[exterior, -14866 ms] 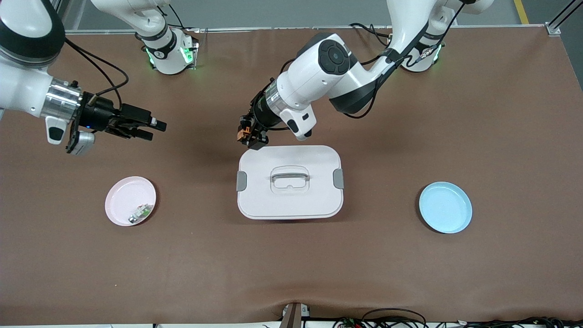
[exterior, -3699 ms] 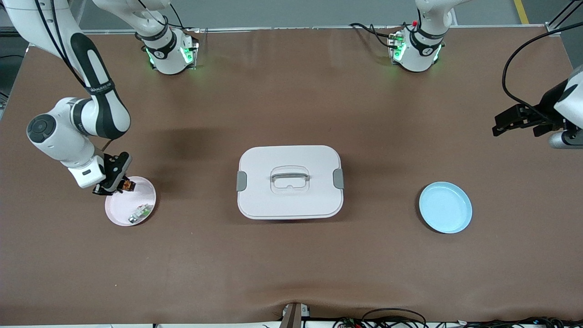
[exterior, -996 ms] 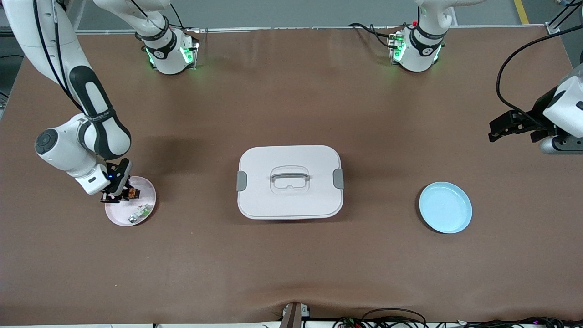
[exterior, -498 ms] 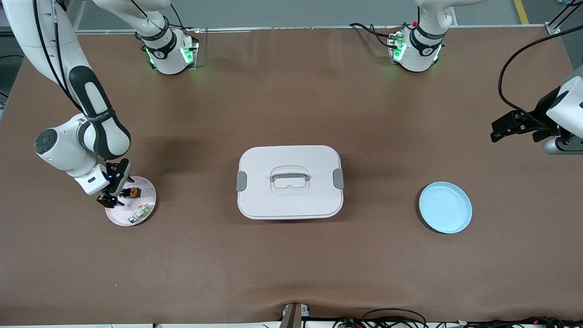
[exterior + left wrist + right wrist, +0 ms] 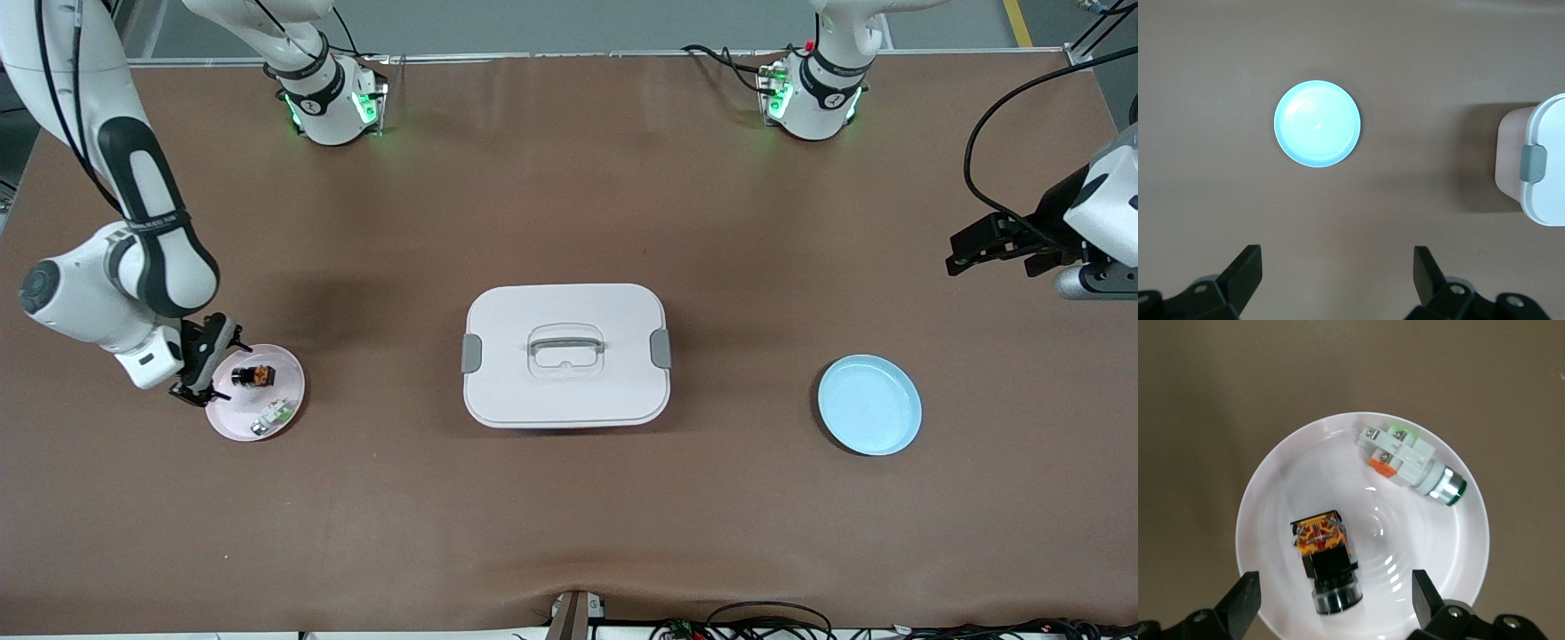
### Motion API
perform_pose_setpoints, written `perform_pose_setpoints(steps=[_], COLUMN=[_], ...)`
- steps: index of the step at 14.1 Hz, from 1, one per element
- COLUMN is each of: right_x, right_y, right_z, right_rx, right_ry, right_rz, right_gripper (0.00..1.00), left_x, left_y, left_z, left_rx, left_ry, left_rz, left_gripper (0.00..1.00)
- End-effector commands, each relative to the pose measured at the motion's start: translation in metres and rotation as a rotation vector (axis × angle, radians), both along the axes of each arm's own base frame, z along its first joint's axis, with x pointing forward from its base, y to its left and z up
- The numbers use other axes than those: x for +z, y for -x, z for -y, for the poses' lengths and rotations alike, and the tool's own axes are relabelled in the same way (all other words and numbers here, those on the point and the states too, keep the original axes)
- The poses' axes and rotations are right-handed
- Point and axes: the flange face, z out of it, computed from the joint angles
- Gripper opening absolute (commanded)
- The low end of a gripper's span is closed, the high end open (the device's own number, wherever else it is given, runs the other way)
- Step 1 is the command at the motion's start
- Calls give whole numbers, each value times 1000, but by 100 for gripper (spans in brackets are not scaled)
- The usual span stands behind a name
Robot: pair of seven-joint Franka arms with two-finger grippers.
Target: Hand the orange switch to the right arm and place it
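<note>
The orange switch [image 5: 251, 376], a small black block with an orange part, lies on its side on the pale pink plate [image 5: 283, 378] toward the right arm's end of the table. In the right wrist view the switch [image 5: 1327, 563] rests inside the plate [image 5: 1271, 473], free of the fingers. My right gripper [image 5: 210, 368] hangs open just over the plate's rim, and from its wrist the right gripper [image 5: 1336, 603] stands wide above the switch. My left gripper [image 5: 958, 253] waits open over bare table at the left arm's end; the left gripper [image 5: 1338, 277] holds nothing.
A green-white-silver piece [image 5: 274, 415] shares the pink plate, nearer the front camera than the switch. A white lidded box [image 5: 566, 356] with a handle sits mid-table. A light blue plate [image 5: 869, 404] lies toward the left arm's end.
My right gripper has opened and let go of the orange switch, which now lies on the pink plate. It has then drawn back toward the plate's rim. The left arm has moved far across the table and risen.
</note>
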Motion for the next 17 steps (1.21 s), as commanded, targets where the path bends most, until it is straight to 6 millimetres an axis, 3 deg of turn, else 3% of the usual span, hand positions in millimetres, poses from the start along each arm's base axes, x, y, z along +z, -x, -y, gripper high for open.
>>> perform_pose_setpoints(steps=[1,3,7,10,14,17], right_x=[24,41,105,163,220,258], right_y=[2,0,-13,-27,-32,-30], right_z=[12,17,11,-10,-33,-37], right_rx=[-50,-89,-177,-267,-406,-533], right_ry=[-27,-20,68,156,189,214], right_rz=[-26,-61,-155,-244,-294,-334], right_gripper=[100,100,100,100,100,100], left_x=[9,9,3,2,3,3], left_y=[7,7,4,2,2,2], left_z=[-9,-12,-12,-18,-20,-20], left_rx=[20,14,19,19,17,17], left_ry=[16,0,-4,-3,-18,-18], left_rz=[9,9,-7,-8,-4,-4], left_gripper=[100,100,100,100,100,100])
